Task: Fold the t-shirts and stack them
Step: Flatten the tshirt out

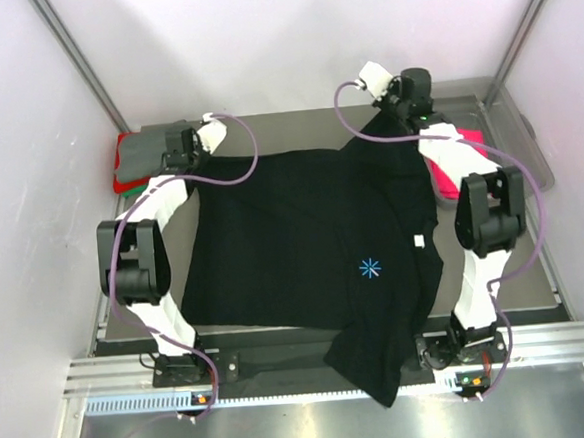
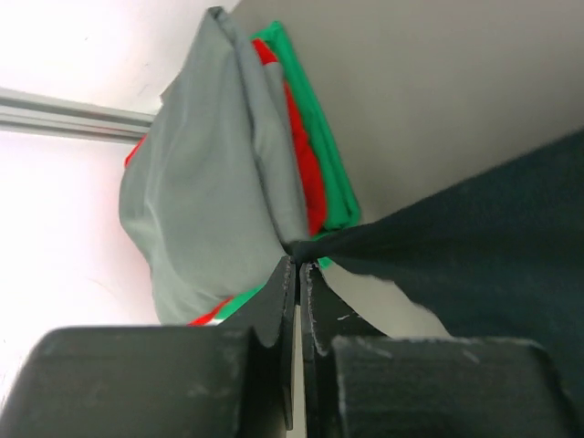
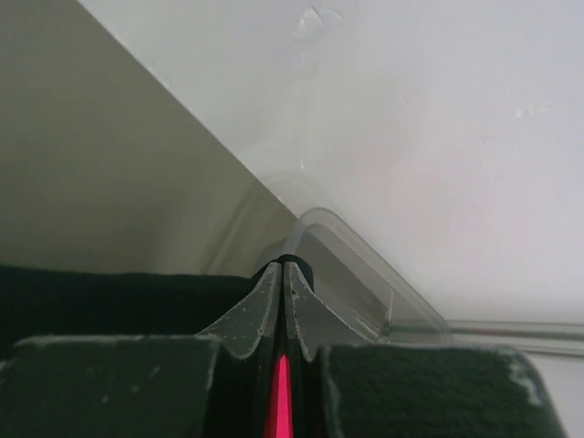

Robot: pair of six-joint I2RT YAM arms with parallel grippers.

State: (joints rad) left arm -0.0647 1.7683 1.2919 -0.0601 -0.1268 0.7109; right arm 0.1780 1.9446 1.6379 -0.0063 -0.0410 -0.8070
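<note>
Upper right: hot-pink tee (image 1: 474,138) mostly hidden behind right arm (image 1: 484,216); upper left: folded tee stack (image 1: 142,149) partly under left arm (image 1: 165,200); neck label (image 1: 418,238) text unreadable.

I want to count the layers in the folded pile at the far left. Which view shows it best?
Left wrist: the folded pile is close up, its grey, red and green layers seen edge-on. Top external shows only a small part, partly hidden behind the left arm. Right wrist does not show it.

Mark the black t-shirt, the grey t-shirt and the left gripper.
black t-shirt (image 1: 293,229): top external view, middle of its spread body.
grey t-shirt (image 2: 196,201): left wrist view, its broad folded face.
left gripper (image 2: 297,265): left wrist view, between its shut fingertips, which pinch the black t-shirt.
</note>
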